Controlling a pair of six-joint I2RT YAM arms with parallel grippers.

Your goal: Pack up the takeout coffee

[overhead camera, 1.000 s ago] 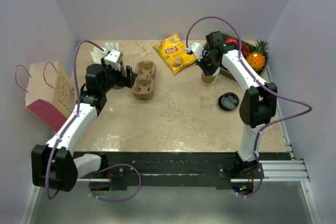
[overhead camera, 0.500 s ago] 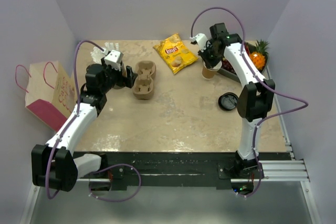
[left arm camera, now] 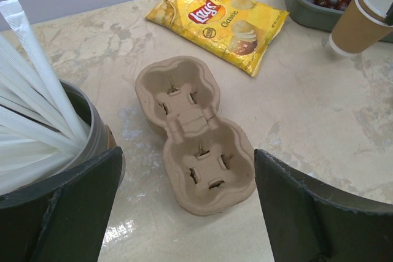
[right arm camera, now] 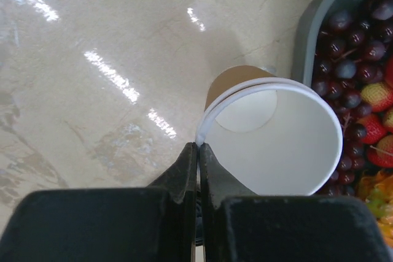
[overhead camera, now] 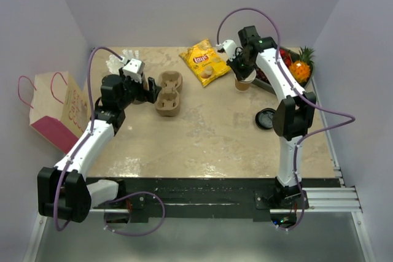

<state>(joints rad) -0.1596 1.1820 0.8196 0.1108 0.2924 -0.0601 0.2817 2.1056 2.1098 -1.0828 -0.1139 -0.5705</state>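
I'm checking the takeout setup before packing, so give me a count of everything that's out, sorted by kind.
Paper cups: 2, nested, going by the two rims
Black lid: 1
Cup carrier: 1
Chip bag: 1
Fruit tray: 1
Straw holder: 1
Paper bag: 1
Total: 8

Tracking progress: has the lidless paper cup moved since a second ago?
Yes. The cup, pinched by the right gripper, shifted toward the far wall, away from the black lid.
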